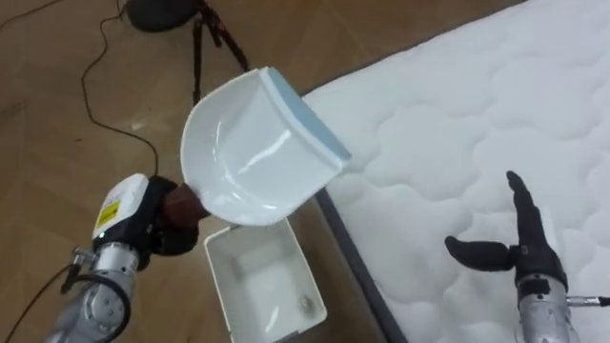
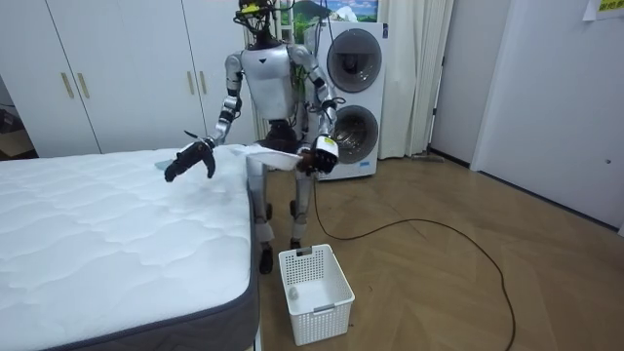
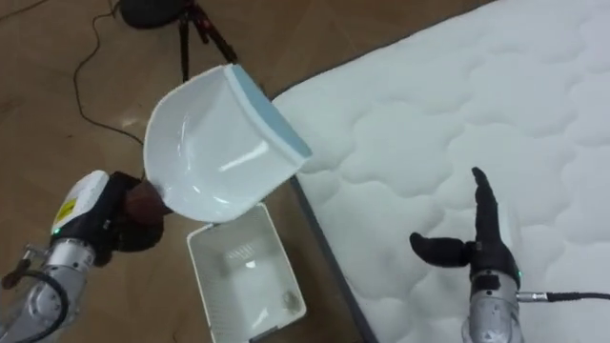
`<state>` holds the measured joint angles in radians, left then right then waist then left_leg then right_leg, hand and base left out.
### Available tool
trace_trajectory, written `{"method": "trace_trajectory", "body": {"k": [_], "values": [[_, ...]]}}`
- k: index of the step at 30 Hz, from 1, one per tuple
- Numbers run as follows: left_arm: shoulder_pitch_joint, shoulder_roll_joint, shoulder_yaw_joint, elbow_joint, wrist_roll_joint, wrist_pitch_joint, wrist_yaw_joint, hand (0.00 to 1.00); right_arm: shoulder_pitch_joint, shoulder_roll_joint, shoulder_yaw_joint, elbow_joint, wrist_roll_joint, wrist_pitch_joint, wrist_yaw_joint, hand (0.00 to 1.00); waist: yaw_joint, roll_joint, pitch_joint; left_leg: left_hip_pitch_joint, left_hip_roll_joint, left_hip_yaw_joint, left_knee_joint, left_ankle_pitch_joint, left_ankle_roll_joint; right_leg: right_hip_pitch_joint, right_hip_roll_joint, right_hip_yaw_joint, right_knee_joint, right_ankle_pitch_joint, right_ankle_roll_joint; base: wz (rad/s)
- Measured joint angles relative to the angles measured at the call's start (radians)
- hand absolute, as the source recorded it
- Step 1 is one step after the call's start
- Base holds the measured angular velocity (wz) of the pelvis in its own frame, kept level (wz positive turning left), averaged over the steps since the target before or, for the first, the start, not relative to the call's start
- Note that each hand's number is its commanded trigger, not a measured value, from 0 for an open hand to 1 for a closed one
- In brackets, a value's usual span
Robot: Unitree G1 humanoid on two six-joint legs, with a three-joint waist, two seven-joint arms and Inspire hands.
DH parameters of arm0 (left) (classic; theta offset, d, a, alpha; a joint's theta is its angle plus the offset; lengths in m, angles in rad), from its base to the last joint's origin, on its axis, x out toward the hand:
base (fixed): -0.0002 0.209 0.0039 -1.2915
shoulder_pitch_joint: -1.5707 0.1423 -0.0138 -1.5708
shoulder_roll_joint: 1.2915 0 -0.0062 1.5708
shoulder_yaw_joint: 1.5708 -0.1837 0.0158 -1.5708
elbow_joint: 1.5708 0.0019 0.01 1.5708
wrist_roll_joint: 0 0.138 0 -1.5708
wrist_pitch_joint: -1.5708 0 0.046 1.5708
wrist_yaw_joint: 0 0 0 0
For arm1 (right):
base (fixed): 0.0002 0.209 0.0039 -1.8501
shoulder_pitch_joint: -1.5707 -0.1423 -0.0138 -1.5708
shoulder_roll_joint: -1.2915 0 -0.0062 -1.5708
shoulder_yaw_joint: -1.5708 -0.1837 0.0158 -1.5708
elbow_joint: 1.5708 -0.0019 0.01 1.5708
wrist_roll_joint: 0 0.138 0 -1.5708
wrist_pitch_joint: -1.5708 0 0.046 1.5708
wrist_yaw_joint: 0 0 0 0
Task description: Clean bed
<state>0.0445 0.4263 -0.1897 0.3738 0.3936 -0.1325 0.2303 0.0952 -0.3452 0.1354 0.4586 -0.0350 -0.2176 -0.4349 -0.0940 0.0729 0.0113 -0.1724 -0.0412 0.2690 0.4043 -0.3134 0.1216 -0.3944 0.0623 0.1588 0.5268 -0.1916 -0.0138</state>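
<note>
Over the floor (image 1: 57, 114) beside the bed (image 1: 457, 114), the left hand (image 1: 174, 217) grips a dustpan (image 1: 253, 143) above the basket (image 1: 217, 281) at six o'clock, while the right hand (image 1: 522, 250) hovers open over the bed; emptying looks done, with the dustpan empty and a small item in the basket.

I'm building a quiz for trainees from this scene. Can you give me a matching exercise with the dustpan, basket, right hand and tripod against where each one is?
Things:
1. dustpan
2. basket
3. right hand
4. tripod

Places:
A. open, above the mattress
B. on the floor beside the mattress's edge
C. held up in the left hand
D. standing on the floor beyond the dustpan, at the top of the eye views

Pairs: 1-C, 2-B, 3-A, 4-D
</note>
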Motion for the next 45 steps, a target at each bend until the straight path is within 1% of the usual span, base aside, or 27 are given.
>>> {"method": "trace_trajectory", "body": {"k": [2, 4, 5, 6, 7, 8, 9, 11, 13, 14, 15, 16, 17, 18, 19, 20, 21, 25, 27, 28, 29, 30, 31, 32, 36, 40, 45], "values": [[0.055, -0.027, 0.012, -0.051, -0.010, -0.007, 0.000, 1.00, 0.010, 0.001, -0.001, -0.035, 0.008, 0.008, 0.002, 0.00, 0.012, -0.023, 0.0012, 0.040, 0.001, 0.030, -0.017, -0.003, 0.000, 0.026, 0.026, 0.026, -0.037, 0.034, 0.000, -1.20], [0.085, -0.035, 0.028, -0.070, -0.010, -0.009, 0.000, 1.00, 0.003, 0.012, 0.001, -0.064, 0.006, 0.018, 0.011, 0.00, 0.020, -0.030, -0.0025, 0.054, 0.046, 0.116, -0.040, 0.000, 0.001, 0.051, 0.055, 0.029, -0.141, 0.113, -0.004, -1.49], [0.098, -0.036, 0.042, -0.081, -0.009, -0.008, 0.000, 1.00, -0.004, 0.037, -0.002, -0.081, 0.013, 0.028, 0.013, 0.00, 0.042, -0.037, -0.0053, 0.057, 0.083, 0.231, -0.064, 0.002, 0.003, 0.064, 0.046, -0.064, -0.157, 0.139, -0.017, -1.29], [0.100, -0.043, 0.045, -0.082, -0.009, -0.008, -0.002, 1.00, 0.000, 0.047, -0.006, -0.087, 0.017, 0.029, 0.012, 0.00, 0.041, -0.045, -0.0064, 0.066, 0.093, 0.285, -0.069, 0.002, 0.003, 0.065, 0.027, -0.138, -0.105, 0.107, -0.018, -1.36], [0.097, -0.070, 0.042, -0.082, -0.010, -0.008, -0.002, 1.00, 0.010, 0.048, -0.012, -0.091, 0.018, 0.030, 0.009, 0.00, 0.041, -0.054, -0.0080, 0.096, 0.098, 0.371, -0.092, 0.003, 0.005, 0.082, -0.029, -0.253, 0.021, 0.025, -0.012, -1.15], [0.094, -0.085, 0.031, -0.083, -0.021, -0.012, -0.002, 1.00, 0.011, 0.041, -0.018, -0.092, 0.019, 0.032, 0.009, 0.00, 0.051, -0.057, -0.0075, 0.121, 0.093, 0.453, -0.117, 0.004, 0.005, 0.107, -0.094, -0.302, 0.123, -0.035, 0.007, -1.15], [0.096, -0.088, 0.027, -0.083, -0.035, -0.015, -0.002, 1.00, 0.010, 0.038, -0.020, -0.094, 0.021, 0.032, 0.008, 0.00, 0.061, -0.058, -0.0064, 0.133, 0.093, 0.512, -0.125, 0.004, 0.006, 0.125, -0.127, -0.316, 0.158, -0.051, 0.023, -1.31], [0.096, -0.100, 0.031, -0.096, -0.076, -0.015, 0.000, 1.00, 0.005, 0.038, -0.017, -0.087, 0.033, 0.031, -0.006, 0.00, 0.103, -0.071, -0.0017, 0.163, 0.090, 0.675, -0.148, 0.005, 0.005, 0.207, -0.236, -0.331, 0.179, -0.080, 0.056, -1.56], [0.095, -0.103, 0.034, -0.109, -0.086, -0.015, 0.006, 1.00, 0.006, 0.040, 0.003, -0.087, 0.034, 0.025, -0.010, 0.00, 0.123, -0.080, -0.0012, 0.156, 0.093, 0.731, -0.145, 0.007, 0.001, 0.275, -0.298, -0.356, 0.111, -0.083, 0.075, -1.32], [0.093, -0.104, 0.034, -0.110, -0.087, -0.016, 0.006, 1.00, 0.006, 0.047, 0.008, -0.088, 0.037, 0.021, -0.008, 0.00, 0.126, -0.091, -0.0007, 0.148, 0.095, 0.745, -0.134, 0.010, -0.003, 0.315, -0.318, -0.361, 0.024, -0.070, 0.098, -1.11], [0.093, -0.104, 0.035, -0.110, -0.088, -0.016, 0.006, 1.00, 0.002, 0.051, 0.010, -0.089, 0.039, 0.021, -0.008, 0.00, 0.130, -0.098, 0.0021, 0.141, 0.097, 0.737, -0.123, 0.010, -0.004, 0.330, -0.324, -0.359, -0.022, -0.054, 0.108, -1.17], [0.097, -0.105, 0.034, -0.109, -0.088, -0.016, 0.006, 1.00, 0.000, 0.058, 0.012, -0.093, 0.031, 0.017, -0.006, 0.00, 0.131, -0.108, 0.0029, 0.113, 0.101, 0.651, -0.089, 0.011, -0.002, 0.348, -0.322, -0.352, -0.102, -0.061, 0.133, -1.19], [0.099, -0.107, 0.030, -0.110, -0.089, -0.016, 0.001, 1.00, -0.001, 0.062, 0.012, -0.096, 0.029, 0.005, 0.002, 0.00, 0.128, -0.107, 0.0032, 0.075, 0.102, 0.509, -0.054, 0.019, 0.001, 0.354, -0.309, -0.351, -0.154, -0.067, 0.143, -1.16], [0.099, -0.109, 0.030, -0.110, -0.088, -0.016, -0.004, 1.00, 0.000, 0.065, 0.012, -0.096, 0.028, 0.000, 0.006, 0.00, 0.122, -0.105, 0.0026, 0.058, 0.103, 0.451, -0.041, 0.026, -0.001, 0.359, -0.298, -0.351, -0.175, -0.066, 0.144, -0.94], [0.100, -0.109, 0.031, -0.110, -0.087, -0.019, -0.007, 1.00, 0.003, 0.071, 0.011, -0.096, 0.028, -0.004, 0.020, 0.00, 0.101, -0.101, 0.0006, 0.030, 0.108, 0.355, -0.024, 0.036, -0.012, 0.376, -0.275, -0.355, -0.220, -0.050, 0.157, -0.58], [0.101, -0.109, 0.033, -0.110, -0.087, -0.021, -0.008, 1.00, 0.009, 0.080, 0.006, -0.096, 0.031, -0.003, 0.036, 0.00, 0.069, -0.099, -0.0007, 0.016, 0.115, 0.300, -0.026, 0.053, -0.023, 0.381, -0.251, -0.358, -0.249, -0.032, 0.148, -0.39], [0.101, -0.110, 0.032, -0.110, -0.087, -0.026, -0.015, 1.00, 0.016, 0.092, -0.007, -0.098, 0.030, -0.003, 0.047, 0.00, 0.039, -0.101, -0.0014, 0.007, 0.126, 0.266, -0.029, 0.070, -0.035, 0.380, -0.230, -0.360, -0.259, -0.023, 0.132, -0.14], [0.102, -0.143, 0.025, -0.110, -0.092, -0.029, -0.041, 1.00, 0.046, 0.093, -0.042, -0.127, 0.031, -0.010, 0.054, 0.00, 0.004, -0.102, -0.0034, 0.019, 0.158, 0.250, -0.035, 0.111, -0.064, 0.365, -0.195, -0.356, -0.250, -0.030, 0.090, -0.12], [0.104, -0.145, 0.016, -0.110, -0.109, -0.029, -0.046, 1.00, 0.047, 0.092, -0.043, -0.127, 0.030, -0.014, 0.061, 0.00, 0.011, -0.097, -0.0084, 0.028, 0.158, 0.190, -0.043, 0.126, -0.082, 0.361, -0.178, -0.336, -0.253, -0.024, 0.069, -0.54], [0.111, -0.146, 0.017, -0.110, -0.110, -0.029, -0.046, 1.00, 0.047, 0.092, -0.042, -0.127, 0.029, -0.014, 0.072, 0.00, 0.022, -0.093, -0.0105, 0.037, 0.146, 0.109, -0.046, 0.134, -0.094, 0.360, -0.158, -0.308, -0.254, -0.018, 0.056, -0.90], [0.120, -0.148, 0.022, -0.110, -0.109, -0.028, -0.046, 0.67, 0.047, 0.092, -0.042, -0.128, 0.029, -0.014, 0.082, 0.00, 0.036, -0.089, -0.0131, 0.052, 0.135, 0.045, -0.059, 0.141, -0.108, 0.360, -0.144, -0.285, -0.253, -0.013, 0.045, -0.98], [0.124, -0.151, 0.025, -0.110, -0.108, -0.028, -0.046, 0.46, 0.048, 0.092, -0.043, -0.130, 0.028, -0.013, 0.087, 0.00, 0.043, -0.087, -0.0139, 0.063, 0.133, 0.020, -0.068, 0.143, -0.116, 0.359, -0.137, -0.270, -0.253, -0.011, 0.040, -0.93], [0.132, -0.161, 0.035, -0.110, -0.107, -0.028, -0.046, 0.00, 0.050, 0.091, -0.043, -0.135, 0.019, -0.013, 0.091, 0.00, 0.050, -0.083, -0.0159, 0.082, 0.129, -0.026, -0.086, 0.145, -0.131, 0.359, -0.123, -0.240, -0.254, -0.008, 0.031, -0.84], [0.143, -0.171, 0.044, -0.110, -0.107, -0.028, -0.046, 0.00, 0.051, 0.091, -0.043, -0.139, -0.003, -0.013, 0.095, 0.00, 0.053, -0.079, -0.0184, 0.100, 0.116, -0.087, -0.106, 0.147, -0.143, 0.360, -0.110, -0.212, -0.253, -0.007, 0.025, -0.78], [0.172, -0.176, 0.049, -0.114, -0.115, -0.028, -0.047, 0.00, 0.062, 0.092, -0.042, -0.141, -0.013, -0.009, 0.121, 0.00, 0.053, -0.066, -0.0180, 0.154, 0.115, -0.163, -0.140, 0.138, -0.167, 0.373, -0.072, -0.132, -0.256, -0.003, 0.010, -0.63], [0.200, -0.179, 0.049, -0.138, -0.119, -0.029, -0.049, 0.00, 0.091, 0.099, -0.042, -0.071, -0.013, -0.002, 0.139, 0.00, 0.047, -0.064, -0.0161, 0.190, 0.115, -0.165, -0.174, 0.133, -0.175, 0.379, -0.059, -0.095, -0.258, -0.007, 0.005, -0.26], [0.200, -0.180, 0.051, -0.093, -0.168, -0.028, -0.048, 0.00, 0.126, 0.111, -0.042, -0.001, -0.010, 0.028, 0.158, 0.00, 0.047, -0.066, -0.0108, 0.195, 0.114, -0.162, -0.193, 0.132, -0.176, 0.385, -0.061, -0.094, -0.282, -0.007, 0.004, -0.02]]}}
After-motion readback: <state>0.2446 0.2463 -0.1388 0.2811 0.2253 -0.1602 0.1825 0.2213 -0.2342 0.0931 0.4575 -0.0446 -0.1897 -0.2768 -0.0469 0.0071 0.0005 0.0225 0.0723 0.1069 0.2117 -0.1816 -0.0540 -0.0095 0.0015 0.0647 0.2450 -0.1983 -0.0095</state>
